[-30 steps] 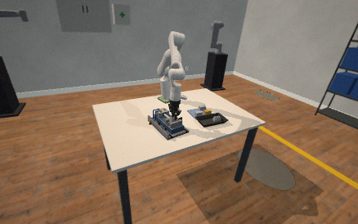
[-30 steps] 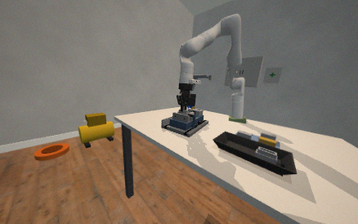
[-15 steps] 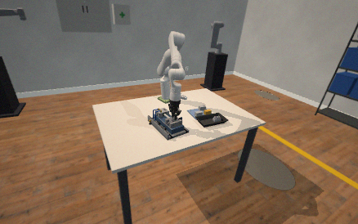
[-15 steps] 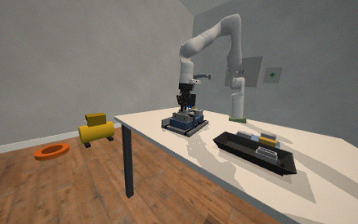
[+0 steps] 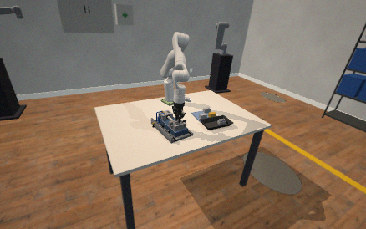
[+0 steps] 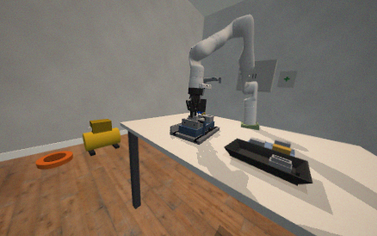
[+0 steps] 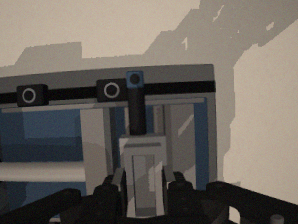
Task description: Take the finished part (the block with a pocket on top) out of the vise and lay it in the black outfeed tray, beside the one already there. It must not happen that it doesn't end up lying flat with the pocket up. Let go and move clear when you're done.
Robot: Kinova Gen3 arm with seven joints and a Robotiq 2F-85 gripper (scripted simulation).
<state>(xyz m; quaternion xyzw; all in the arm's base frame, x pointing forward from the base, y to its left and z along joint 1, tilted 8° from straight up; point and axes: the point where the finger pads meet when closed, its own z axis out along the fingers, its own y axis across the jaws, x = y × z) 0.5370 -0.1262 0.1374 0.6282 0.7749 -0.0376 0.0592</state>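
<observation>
The blue and grey vise [image 5: 172, 125] stands in the middle of the white table; it also shows in the exterior view [image 6: 194, 128] and fills the wrist view [image 7: 107, 123]. My gripper [image 5: 180, 119] points straight down into the vise. In the wrist view the fingers are shut on the grey finished part [image 7: 143, 171], whose pocket shows as a pale slot on top. The part still sits low in the vise, with the dark screw and its blue knob [image 7: 135, 80] just beyond it. The black outfeed tray [image 5: 214, 121] lies to the right and holds one grey pocketed part [image 6: 281, 161].
A blue mat with two grey blocks and a yellow block [image 6: 281, 148] lies just behind the tray [image 6: 268, 159]. The arm's base [image 6: 250, 125] stands at the table's far edge. A yellow tank [image 6: 101, 138] and an orange ring [image 6: 54, 158] are on the floor.
</observation>
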